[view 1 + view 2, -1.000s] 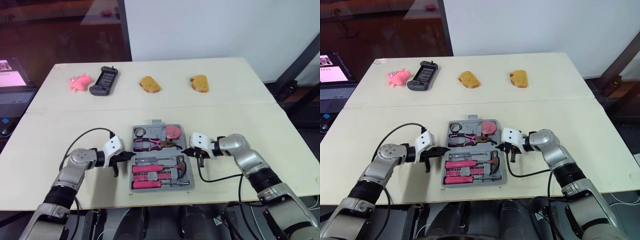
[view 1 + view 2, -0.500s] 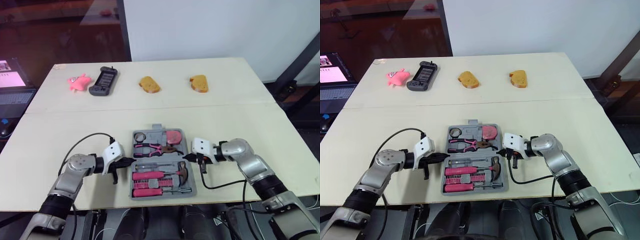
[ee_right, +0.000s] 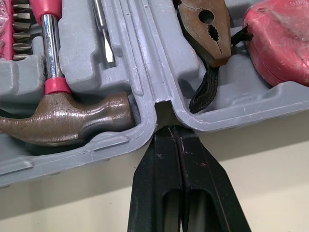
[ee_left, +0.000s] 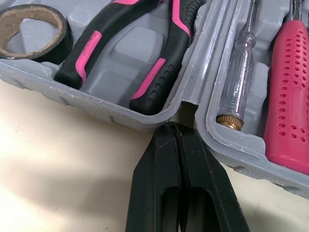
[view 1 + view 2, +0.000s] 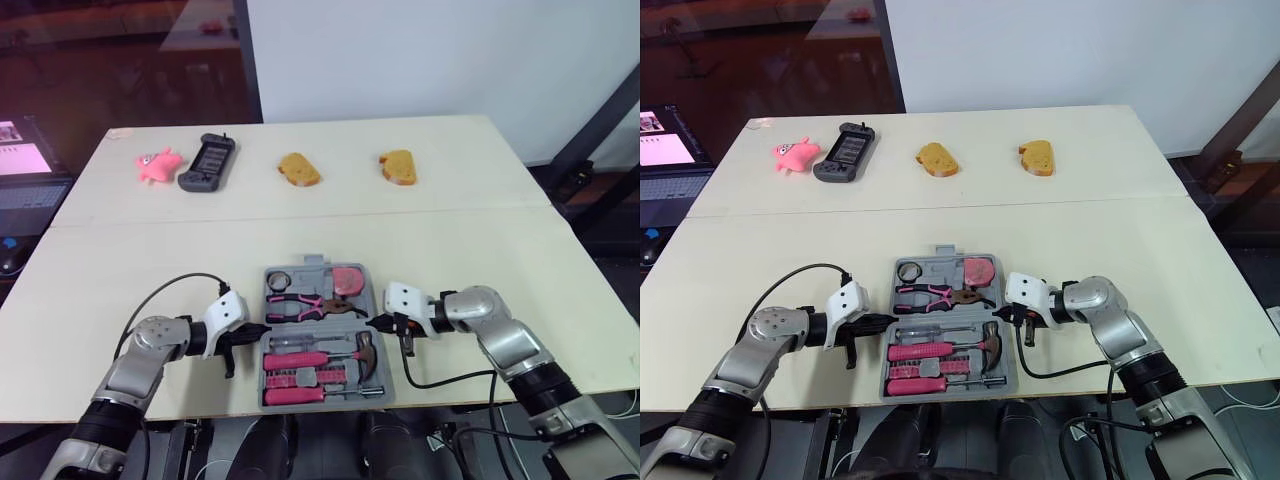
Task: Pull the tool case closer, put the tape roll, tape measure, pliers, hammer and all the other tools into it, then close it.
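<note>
One moulded grey tool case (image 5: 318,265) separates left claw (image 5: 257,328) from right claw (image 5: 374,320).

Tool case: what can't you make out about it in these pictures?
- Contact with the tool case: both wrist views, the shut tips of the left gripper and right gripper cover it at the side notches.
- Tape measure: right wrist view, cut off by the picture edge.
- Bits: eye views, too small to count.

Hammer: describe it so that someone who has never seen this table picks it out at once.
On the near half of the cream table lies an open grey tool case. In its nearer half, the hammer lies lengthwise, head toward the robot's right. Its brown metal head and shiny neck set it apart from the thin clear-handled screwdriver beside it.
</note>
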You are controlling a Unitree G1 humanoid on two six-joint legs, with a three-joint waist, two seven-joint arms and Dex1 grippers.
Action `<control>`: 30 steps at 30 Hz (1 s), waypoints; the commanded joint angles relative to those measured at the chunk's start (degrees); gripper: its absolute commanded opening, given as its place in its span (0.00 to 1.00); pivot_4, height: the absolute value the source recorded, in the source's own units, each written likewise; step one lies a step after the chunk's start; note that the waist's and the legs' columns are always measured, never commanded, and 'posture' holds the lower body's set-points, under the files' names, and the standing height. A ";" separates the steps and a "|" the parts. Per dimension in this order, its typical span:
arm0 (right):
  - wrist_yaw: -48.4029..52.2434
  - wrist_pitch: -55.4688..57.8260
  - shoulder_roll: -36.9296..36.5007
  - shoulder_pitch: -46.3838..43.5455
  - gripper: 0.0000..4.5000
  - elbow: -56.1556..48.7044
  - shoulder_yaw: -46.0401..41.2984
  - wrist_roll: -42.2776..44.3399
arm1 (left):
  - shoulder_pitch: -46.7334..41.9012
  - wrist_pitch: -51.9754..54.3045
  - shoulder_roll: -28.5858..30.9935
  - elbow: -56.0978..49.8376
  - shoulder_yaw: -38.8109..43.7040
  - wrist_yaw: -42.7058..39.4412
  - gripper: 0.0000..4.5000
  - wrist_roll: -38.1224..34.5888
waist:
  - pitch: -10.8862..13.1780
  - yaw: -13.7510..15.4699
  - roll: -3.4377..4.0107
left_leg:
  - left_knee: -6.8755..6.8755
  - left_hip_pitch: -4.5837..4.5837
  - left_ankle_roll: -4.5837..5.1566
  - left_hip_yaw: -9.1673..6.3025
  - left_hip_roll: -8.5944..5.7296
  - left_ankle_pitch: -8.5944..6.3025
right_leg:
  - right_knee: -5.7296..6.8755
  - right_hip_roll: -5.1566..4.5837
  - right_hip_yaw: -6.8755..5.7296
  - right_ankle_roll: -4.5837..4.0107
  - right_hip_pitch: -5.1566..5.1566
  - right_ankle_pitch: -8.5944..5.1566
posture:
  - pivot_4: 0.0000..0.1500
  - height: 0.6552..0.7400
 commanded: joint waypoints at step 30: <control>0.93 21.77 -11.29 9.35 0.99 -17.06 -20.08 23.34 | 12.77 12.13 11.47 -27.80 7.52 -8.67 0.00 -20.95 | 0.02 0.22 0.04 | -0.07 0.03 0.03 -0.03 0.04 -0.04 | -0.12 -0.12 0.00 -0.22 0.09 -0.13 | 1.00 1.00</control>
